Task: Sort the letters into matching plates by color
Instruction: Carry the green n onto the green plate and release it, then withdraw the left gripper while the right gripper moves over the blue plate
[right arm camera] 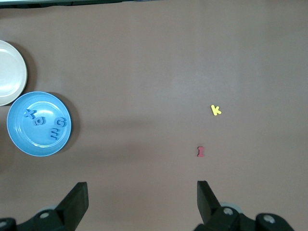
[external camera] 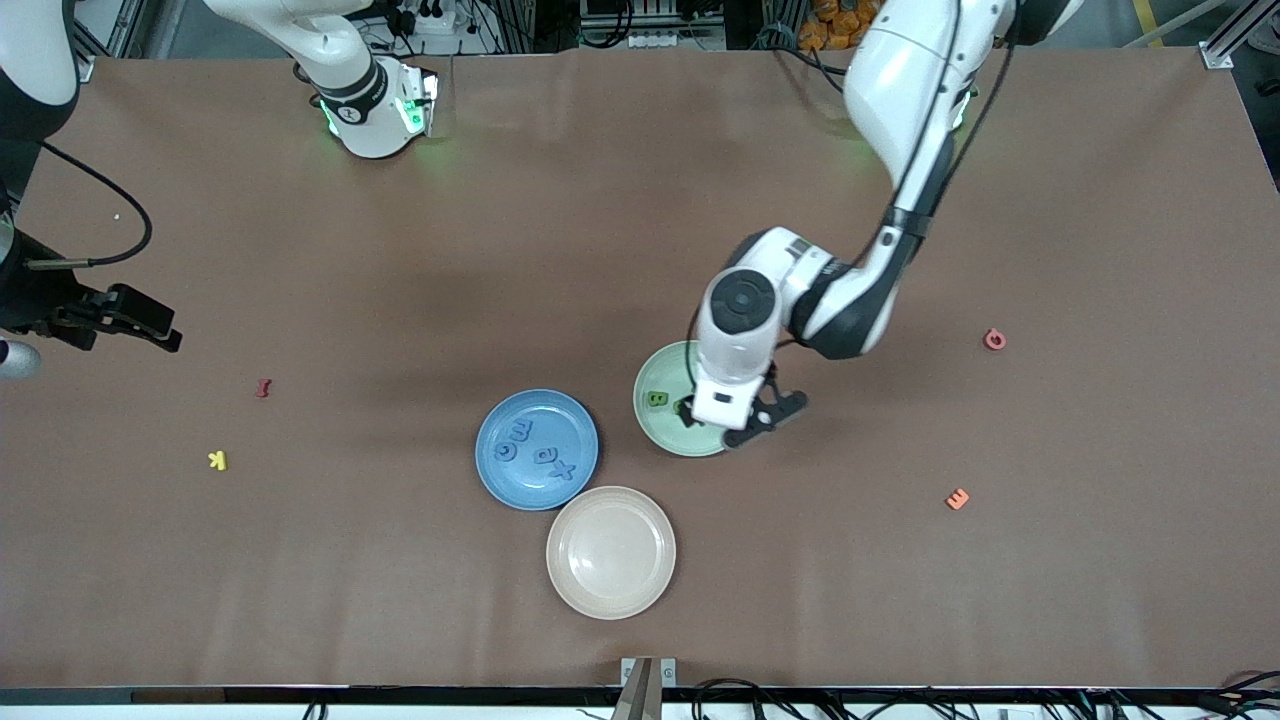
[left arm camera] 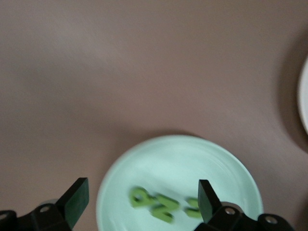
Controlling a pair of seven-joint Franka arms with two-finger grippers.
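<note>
Left hand (external camera: 757, 418) open over the green plate (external camera: 662, 431); right hand (right arm camera: 142, 204) waits.

The left hand's fingers stand wide above the mint plate, where green letters (left arm camera: 155, 204) lie. Four blue letters (external camera: 540, 453) lie in the blue plate (external camera: 497, 473) beside it. The right hand hangs wide open toward the right arm's end of the table (external camera: 400, 580).

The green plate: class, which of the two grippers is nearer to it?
Left. The left gripper hangs open right over the green plate, above the green letters lying in it. The right gripper waits open toward the right arm's end of the table.
</note>
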